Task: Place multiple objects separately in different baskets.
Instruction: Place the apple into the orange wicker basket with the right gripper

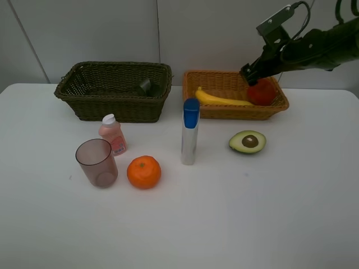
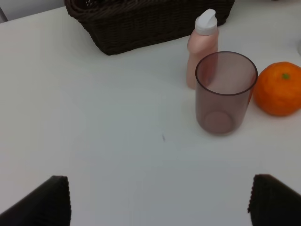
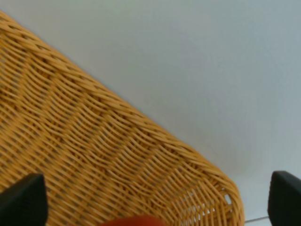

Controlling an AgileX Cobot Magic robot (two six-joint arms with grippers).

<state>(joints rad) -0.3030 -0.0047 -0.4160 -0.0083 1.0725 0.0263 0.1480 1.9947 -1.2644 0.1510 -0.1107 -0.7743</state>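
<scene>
**Both wide: right tool (image 1: 253,74) just above apple (image 1: 262,92) in tan basket (image 1: 241,112), left tool (image 2: 160,202) over tabletop (image 1: 252,213)**

Only the exterior view gives the full layout. The dark olive basket (image 1: 112,109) sits back left. The tan basket sits back right, holding the yellow banana (image 1: 221,100) and the red apple. The silver blue-capped tube (image 1: 189,140) stands upright mid-table, with the avocado half (image 1: 247,142) cut face up to its right. The left wrist view shows close up the translucent pinkish cup (image 2: 225,94) standing upright, the pink white-capped bottle (image 2: 200,47) just behind it, and the orange (image 2: 280,89) beside it. The right wrist view shows only tan weave, a pale surface and a red apple sliver, apart from both fingers (image 3: 23,197).
</scene>
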